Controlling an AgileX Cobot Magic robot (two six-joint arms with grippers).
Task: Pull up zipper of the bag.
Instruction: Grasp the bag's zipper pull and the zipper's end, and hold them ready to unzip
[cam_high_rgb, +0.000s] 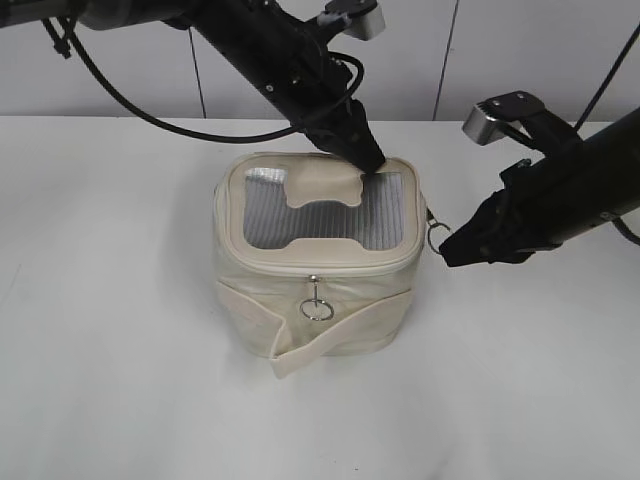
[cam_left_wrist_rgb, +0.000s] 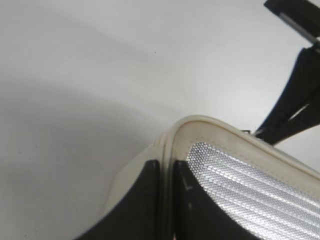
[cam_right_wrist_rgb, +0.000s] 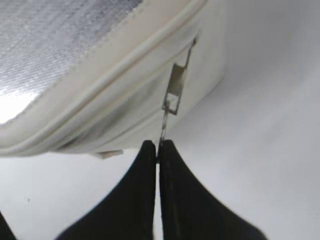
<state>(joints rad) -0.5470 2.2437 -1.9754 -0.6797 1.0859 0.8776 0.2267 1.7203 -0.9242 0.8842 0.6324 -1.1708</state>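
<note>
The cream boxy bag (cam_high_rgb: 345, 300) stands mid-table, its lid with the grey ribbed panel (cam_high_rgb: 385, 215) facing up. The cream zipper track (cam_high_rgb: 270, 267) runs round the lid rim. One silver slider with a ring pull (cam_high_rgb: 317, 305) hangs at the front. My left gripper (cam_high_rgb: 368, 160) is shut on the lid rim at the far right corner; the left wrist view shows its fingers (cam_left_wrist_rgb: 167, 167) pinching the rim (cam_left_wrist_rgb: 210, 127). My right gripper (cam_high_rgb: 447, 245) is shut on the second ring pull (cam_high_rgb: 437, 236) at the bag's right side; the right wrist view shows its tips (cam_right_wrist_rgb: 158, 147) clamping the pull below the slider (cam_right_wrist_rgb: 175, 90).
The bag rests on a white table (cam_high_rgb: 120, 350) with a pale wall behind. The flat cream strap (cam_high_rgb: 330, 345) crosses the bag's front side. The right arm (cam_left_wrist_rgb: 295, 100) shows beyond the bag in the left wrist view.
</note>
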